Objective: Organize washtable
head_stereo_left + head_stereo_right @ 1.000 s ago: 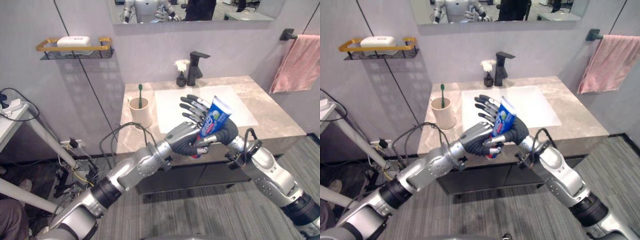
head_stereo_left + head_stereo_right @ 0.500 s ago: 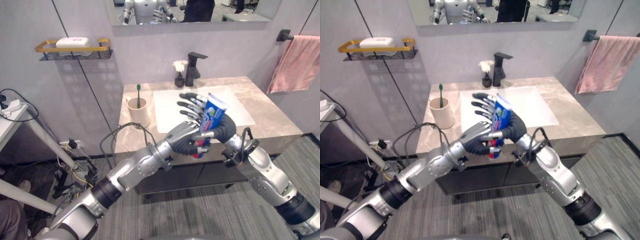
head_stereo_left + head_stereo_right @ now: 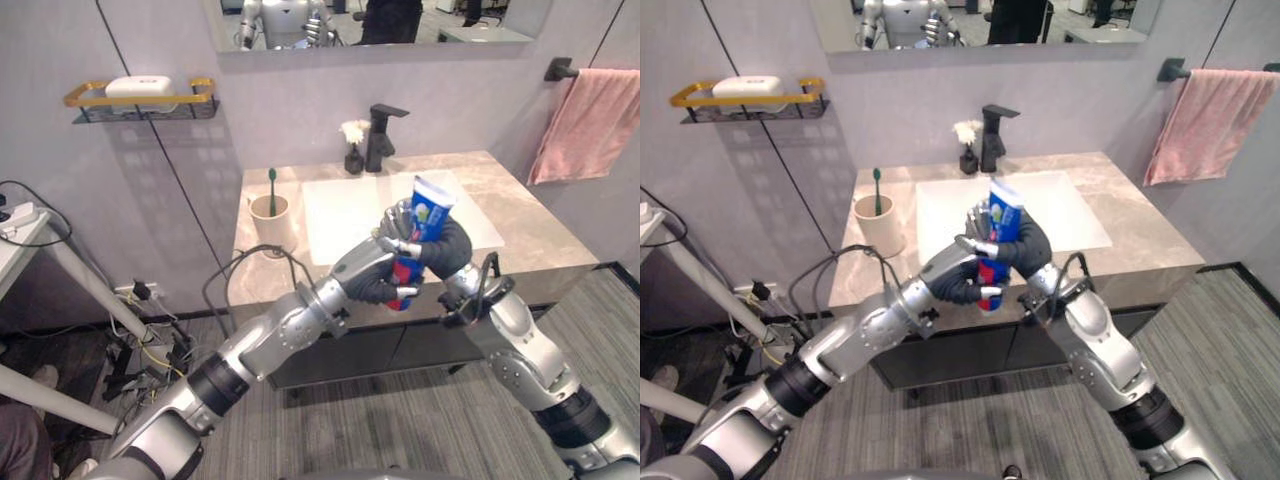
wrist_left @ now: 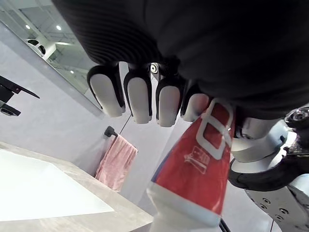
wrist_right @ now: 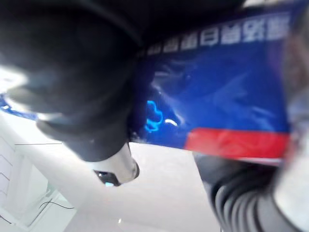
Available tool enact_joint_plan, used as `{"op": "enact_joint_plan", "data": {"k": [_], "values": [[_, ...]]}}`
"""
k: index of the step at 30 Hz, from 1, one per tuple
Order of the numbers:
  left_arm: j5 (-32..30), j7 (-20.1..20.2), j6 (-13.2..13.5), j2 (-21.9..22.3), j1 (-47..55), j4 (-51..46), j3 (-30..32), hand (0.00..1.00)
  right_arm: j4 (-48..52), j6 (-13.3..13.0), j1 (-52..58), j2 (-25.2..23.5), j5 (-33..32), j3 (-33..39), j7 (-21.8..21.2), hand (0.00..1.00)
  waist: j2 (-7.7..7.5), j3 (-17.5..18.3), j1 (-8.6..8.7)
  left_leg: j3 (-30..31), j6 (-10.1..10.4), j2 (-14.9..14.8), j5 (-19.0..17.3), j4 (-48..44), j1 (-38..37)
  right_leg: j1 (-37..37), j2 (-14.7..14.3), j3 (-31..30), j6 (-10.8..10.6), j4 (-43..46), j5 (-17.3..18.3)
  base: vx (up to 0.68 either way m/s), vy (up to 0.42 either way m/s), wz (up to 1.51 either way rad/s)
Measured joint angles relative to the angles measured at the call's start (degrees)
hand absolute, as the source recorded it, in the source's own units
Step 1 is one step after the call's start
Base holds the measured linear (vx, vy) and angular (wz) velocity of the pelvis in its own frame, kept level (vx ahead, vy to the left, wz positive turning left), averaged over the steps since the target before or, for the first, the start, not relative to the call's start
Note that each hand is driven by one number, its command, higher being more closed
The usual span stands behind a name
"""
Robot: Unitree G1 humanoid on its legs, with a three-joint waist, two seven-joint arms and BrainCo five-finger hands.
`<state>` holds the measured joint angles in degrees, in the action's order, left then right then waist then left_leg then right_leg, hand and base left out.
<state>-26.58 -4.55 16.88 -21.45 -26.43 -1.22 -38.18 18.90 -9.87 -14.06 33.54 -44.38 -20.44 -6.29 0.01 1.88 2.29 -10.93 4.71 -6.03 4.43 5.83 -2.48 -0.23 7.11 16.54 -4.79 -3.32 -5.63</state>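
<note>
Far to the left on the stone surface (image 3: 545,228) stands the beige cup (image 3: 273,222) with a green toothbrush (image 3: 271,186) upright in it, which looks the likely home for the toothpaste. Well to its right, above the surface's front edge and touching nothing below, the left hand (image 3: 368,277) has its fingers (image 4: 137,99) curled round the lower, red part of the toothpaste tube (image 3: 430,205). The tube stands roughly upright, crimped blue end up. From the other side the right hand (image 3: 448,250) also wraps it, higher on the blue part, so both hands grip one tube at once. This reads as a handover in mid-air, and the care lies in the order. One hand should have a firm grip before the other loosens, and the letting go should be gradual, since the soft tube can buckle or slide. The right hand is probably the one taking over, as its fingers are only now closing. The tube should travel upright and clear of the white basin (image 3: 345,208) behind. It should then go in beside the toothbrush without knocking the cup over.
</note>
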Motion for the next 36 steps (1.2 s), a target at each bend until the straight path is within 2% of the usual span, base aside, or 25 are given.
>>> {"op": "enact_joint_plan", "data": {"k": [8,9,19,22,25,31,36], "values": [[-0.03,-1.22,0.01,0.51,0.0,0.57,0.37,1.0,-0.58,-0.4,0.02,-2.84,1.45,1.19,0.33,1.0,0.0,0.0,-0.01,-0.08,0.0,0.0,0.0,0.0,-0.08,-0.06,-0.01,-0.22,-0.02,0.0,-0.02,0.0,0.0,0.0],[-0.04,-1.81,0.01,0.96,0.0,0.77,0.46,0.0,-0.58,-0.46,0.02,-3.49,1.77,1.73,0.36,1.0,0.0,0.0,-0.02,-0.08,0.0,0.0,0.0,0.0,-0.08,-0.08,-0.01,-0.24,-0.02,0.0,-0.02,0.0,0.0,0.0],[0.41,-3.28,-0.22,4.2,0.33,1.84,2.53,0.0,-0.66,-1.12,0.0,-7.77,3.49,4.44,2.86,1.0,-0.05,0.03,-0.04,0.01,0.0,-0.01,0.01,0.01,-0.13,-0.08,-0.02,-0.35,-0.02,0.0,-0.05,0.0,0.0,0.0],[1.23,-4.24,-0.5,5.22,0.56,1.9,3.12,0.0,-0.8,-2.06,-0.06,-8.78,4.47,4.92,4.17,1.0,-0.06,0.06,-0.05,0.05,-0.01,-0.01,0.06,0.01,-0.13,-0.08,-0.02,-0.33,-0.02,0.01,-0.06,0.0,0.0,0.0],[1.44,-4.35,-0.91,6.44,1.2,1.93,5.13,0.0,-2.54,-2.53,-0.97,-9.53,4.75,5.65,4.94,1.0,-0.11,0.1,0.04,0.07,-0.04,-0.01,0.15,0.02,-0.14,-0.07,-0.02,-0.33,0.0,0.01,-0.1,0.0,0.0,0.0],[3.46,-4.45,-1.46,7.39,4.24,1.9,7.85,0.0,-4.76,-3.01,-2.91,-10.68,6.69,12.6,7.46,1.0,-0.11,0.11,-0.11,0.25,-0.05,-0.02,0.32,0.03,-0.12,-0.02,-0.02,-0.16,-0.15,0.02,-0.03,0.0,0.0,0.0],[3.47,-4.55,-2.61,8.81,5.5,1.54,12.55,0.0,-4.78,-3.38,-4.52,-10.69,6.72,13.82,7.56,1.0,-0.14,0.14,-0.11,0.28,-0.04,-0.04,0.36,0.03,-0.14,0.02,-0.03,-0.12,-0.26,0.02,0.05,0.0,0.0,0.0]]}}
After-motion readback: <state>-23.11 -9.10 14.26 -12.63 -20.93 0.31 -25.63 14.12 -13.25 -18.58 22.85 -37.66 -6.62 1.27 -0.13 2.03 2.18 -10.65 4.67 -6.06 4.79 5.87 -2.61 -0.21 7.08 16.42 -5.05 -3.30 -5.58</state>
